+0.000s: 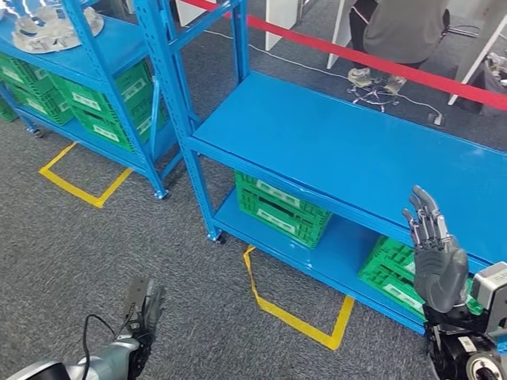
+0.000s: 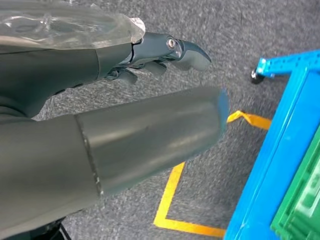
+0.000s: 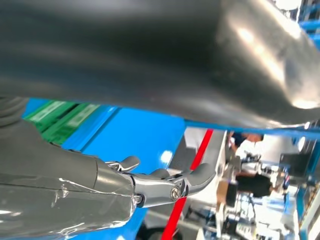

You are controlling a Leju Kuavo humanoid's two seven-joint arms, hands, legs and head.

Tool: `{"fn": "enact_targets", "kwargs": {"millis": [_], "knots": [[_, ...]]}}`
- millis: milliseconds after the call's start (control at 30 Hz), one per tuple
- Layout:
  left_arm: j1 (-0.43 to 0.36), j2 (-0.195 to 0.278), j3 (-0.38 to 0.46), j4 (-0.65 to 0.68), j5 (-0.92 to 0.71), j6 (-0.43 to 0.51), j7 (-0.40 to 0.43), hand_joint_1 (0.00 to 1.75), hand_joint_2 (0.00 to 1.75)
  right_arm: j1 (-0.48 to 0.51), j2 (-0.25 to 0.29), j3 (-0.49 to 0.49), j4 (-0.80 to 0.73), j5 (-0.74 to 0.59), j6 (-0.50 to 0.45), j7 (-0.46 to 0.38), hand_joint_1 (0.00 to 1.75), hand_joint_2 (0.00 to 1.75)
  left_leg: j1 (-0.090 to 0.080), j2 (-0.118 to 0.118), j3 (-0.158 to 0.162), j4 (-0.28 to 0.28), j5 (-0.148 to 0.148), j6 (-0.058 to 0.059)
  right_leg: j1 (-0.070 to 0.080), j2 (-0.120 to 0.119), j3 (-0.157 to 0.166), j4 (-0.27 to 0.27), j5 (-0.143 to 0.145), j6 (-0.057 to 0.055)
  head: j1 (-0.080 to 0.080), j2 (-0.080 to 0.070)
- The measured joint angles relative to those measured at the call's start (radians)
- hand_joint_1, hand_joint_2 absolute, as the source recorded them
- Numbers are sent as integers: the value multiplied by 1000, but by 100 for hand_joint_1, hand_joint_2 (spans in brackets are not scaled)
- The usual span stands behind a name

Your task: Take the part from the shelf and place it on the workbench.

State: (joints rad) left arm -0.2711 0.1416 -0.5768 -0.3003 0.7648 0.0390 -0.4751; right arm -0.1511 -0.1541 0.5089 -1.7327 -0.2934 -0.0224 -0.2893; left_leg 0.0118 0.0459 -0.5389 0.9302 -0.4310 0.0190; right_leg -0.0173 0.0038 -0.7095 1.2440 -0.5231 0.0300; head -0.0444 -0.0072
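Head view, L to R: far shelf unit at top-left corner, silvery metal parts on its upper deck, green crates on its lower deck; which of those is the task's part, can't tell; yellow floor tape marks the carpet by that unit's front edge. Left hand hangs low over grey carpet near the bottom edge, w/ nothing in it; left wrist view shows its fingers stretched out and apart from the thumb, so it's spread wide. Centre: nearer blue shelf, top deck bare blue; green crate on its lower deck toward the left post, second green crate toward the right; more yellow tape on carpet at the front edge. Red barrier tape runs behind the rear edge; seated person past it. Right hand raised at the shelf's front edge, right end, fingers upright and splayed, holding nothing; not touching the deck as far as I can tell.
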Motion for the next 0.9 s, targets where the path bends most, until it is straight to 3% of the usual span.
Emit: {"fn": "enact_targets", "kwargs": {"millis": [33,100,167,233,267,333,400,433,467,500,533,600,633,700,800,900], "knots": [[1,-1,0,0,0,1,0,0,0,0,0,0,0,0,0,1,0,0,1,11,3,1,-3,-3,-2,-9,30,-58,33,2,0,0],[1,-1,0,0,0,3,0,0,0,-2,0,0,0,1,0,4,0,0,-1,31,11,4,-11,-13,2,-52,105,-202,86,2,2,0],[1,0,0,0,0,4,0,0,0,-3,0,0,-1,2,0,8,0,0,-7,50,15,7,-17,-24,10,-78,141,-270,95,-10,1,0],[0,-1,0,0,-1,5,0,0,0,-2,0,0,-3,4,-2,12,0,0,-10,73,17,8,-19,-32,13,-60,143,-273,95,-26,-4,0],[-1,-1,0,0,-1,5,0,0,0,-2,0,-1,-4,4,-3,13,0,0,-8,71,18,13,-25,-37,12,-48,143,-276,97,-32,-7,0],[-2,-1,0,-1,-1,6,1,0,0,-3,1,-1,-6,5,-5,14,0,0,-3,28,-7,78,-67,-46,9,-28,145,-281,102,-45,-11,0],[0,0,0,-1,-2,6,1,0,0,-2,3,-1,-8,9,-8,15,0,0,0,-26,-80,224,-134,-49,8,-11,144,-282,104,-54,-19,0],[2,0,0,-1,-2,7,1,0,0,0,3,-1,-8,11,-10,14,0,0,0,-35,-118,292,-155,-49,9,-2,144,-282,104,-56,-23,0],[4,0,0,-1,-2,7,1,0,0,2,3,0,-8,12,-12,14,0,0,0,-39,-143,329,-158,-48,10,7,144,-282,104,-56,-25,0],[6,0,0,-1,-2,8,2,0,0,3,3,0,-8,13,-14,14,0,0,-1,-40,-148,323,-140,-46,11,15,145,-282,104,-56,-27,0],[7,0,0,-1,-2,8,2,0,0,4,3,-1,-8,14,-15,14,0,0,-2,-41,-131,275,-106,-41,11,21,146,-282,104,-56,-28,0],[5,1,0,-1,-3,8,2,0,0,5,4,-1,-8,14,-16,14,0,0,-5,-46,-64,121,-30,-29,14,32,147,-281,104,-55,-31,0],[3,2,0,-1,-3,9,2,0,0,5,4,-1,-8,14,-16,14,0,0,-7,-48,-38,62,-8,-24,15,36,146,-280,103,-52,-32,0],[1,3,0,-1,-3,9,2,0,0,8,5,-1,-8,14,-16,13,0,0,-9,-50,-19,13,5,-23,19,40,144,-277,97,-51,-29,0],[1,2,0,-1,-3,9,2,0,0,12,5,-2,-8,14,-16,12,0,0,-11,-50,-17,10,6,-25,18,38,145,-278,94,-55,-19,0],[1,0,0,-1,-3,9,2,0,0,13,5,-2,-8,16,-16,12,0,0,-14,-52,-17,11,7,-19,16,36,149,-284,99,-45,-16,0]]}}
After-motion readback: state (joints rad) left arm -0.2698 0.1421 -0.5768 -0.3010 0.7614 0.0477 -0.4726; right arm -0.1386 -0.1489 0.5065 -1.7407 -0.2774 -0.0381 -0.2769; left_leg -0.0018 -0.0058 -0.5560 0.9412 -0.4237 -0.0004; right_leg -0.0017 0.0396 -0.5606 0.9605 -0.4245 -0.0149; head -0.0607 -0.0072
